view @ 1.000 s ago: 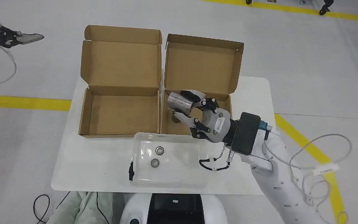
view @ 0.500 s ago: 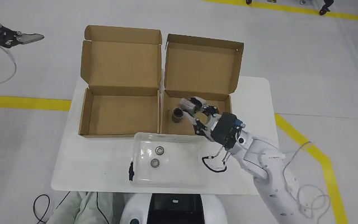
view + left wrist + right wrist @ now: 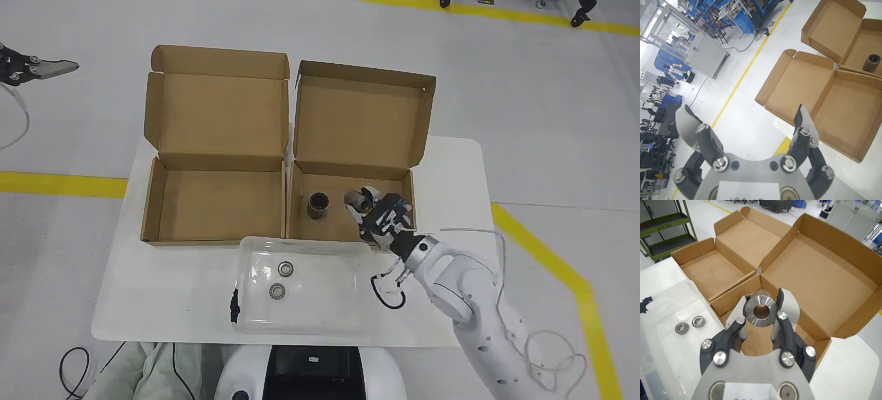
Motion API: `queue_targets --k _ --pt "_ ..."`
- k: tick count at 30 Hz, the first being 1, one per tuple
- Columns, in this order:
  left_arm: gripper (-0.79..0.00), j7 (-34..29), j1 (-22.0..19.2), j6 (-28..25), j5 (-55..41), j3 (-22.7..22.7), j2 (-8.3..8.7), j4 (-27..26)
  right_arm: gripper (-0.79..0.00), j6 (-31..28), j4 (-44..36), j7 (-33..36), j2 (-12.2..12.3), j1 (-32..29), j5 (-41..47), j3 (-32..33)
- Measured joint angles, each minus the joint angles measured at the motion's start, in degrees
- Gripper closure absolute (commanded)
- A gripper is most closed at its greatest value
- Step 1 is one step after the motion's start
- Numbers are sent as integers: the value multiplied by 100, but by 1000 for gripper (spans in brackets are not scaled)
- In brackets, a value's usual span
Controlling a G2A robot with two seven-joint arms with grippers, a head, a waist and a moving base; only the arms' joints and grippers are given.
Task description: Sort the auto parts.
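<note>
Right wrist view: steel sleeve [image 3: 761, 311] clamped in the right gripper [image 3: 762, 303] over the right-hand box [image 3: 819, 285], which also holds a dark sleeve [image 3: 318, 205]. Two bearings [image 3: 682, 327] sit in the clear tray [image 3: 310, 305]. Left gripper [image 3: 742, 117] gapes wide, off the table. Sticker [image 3: 747, 391] print is unreadable.

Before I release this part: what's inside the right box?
One dark sleeve stands in the right box. The right gripper, shut on a steel bushing, hides the floor beneath it.
</note>
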Motion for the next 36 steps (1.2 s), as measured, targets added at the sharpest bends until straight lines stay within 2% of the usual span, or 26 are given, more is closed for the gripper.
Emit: queue_targets --k 8,14,29,36 --pt "-785 0 0 0 0 0 0 0 0 197 605 1061 -102 615 327 -378" --pt "-785 0 0 0 0 0 0 0 0 376 1042 1514 -193 1021 425 -693" --pt "-785 0 0 0 0 0 0 0 0 499 2241 2232 -440 1985 831 -1310" --pt "-785 0 0 0 0 0 0 0 0 491 2899 2230 -579 2402 1076 -1550"
